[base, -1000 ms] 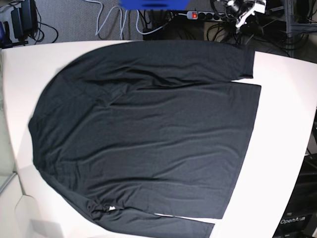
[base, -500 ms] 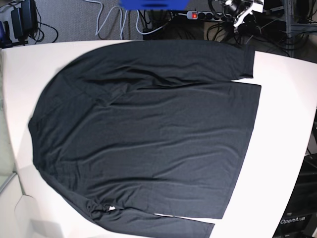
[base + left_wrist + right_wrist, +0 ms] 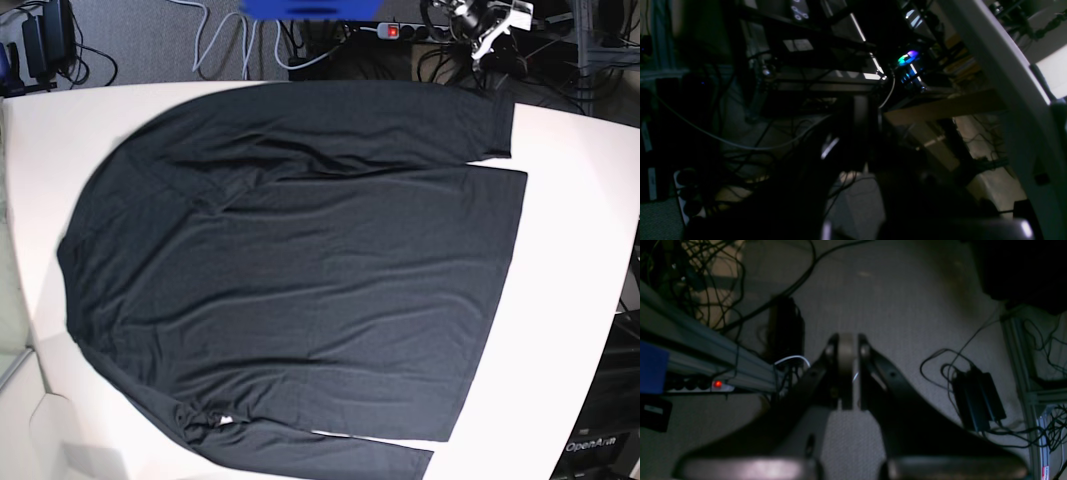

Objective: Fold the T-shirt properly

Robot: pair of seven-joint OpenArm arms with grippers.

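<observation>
Black T-shirt (image 3: 300, 270) lies flat on the table (image 3: 575, 220), well apart from both closed, empty fingers (image 3: 831, 350).

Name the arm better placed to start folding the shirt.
Left, tentatively: the left gripper, shut, is near the lit power strip that lies just beyond a sleeve of the T-shirt. Neither arm is over the table.

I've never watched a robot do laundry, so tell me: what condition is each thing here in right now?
T-shirt: spread flat on the table, unfolded, sleeves lying along its sides.
Table: white, mostly covered by the shirt.
Right gripper: shut, empty, aimed at the floor.
Left gripper: shut, off the table, too dark to see more.
Power strip: red switch light on.
</observation>
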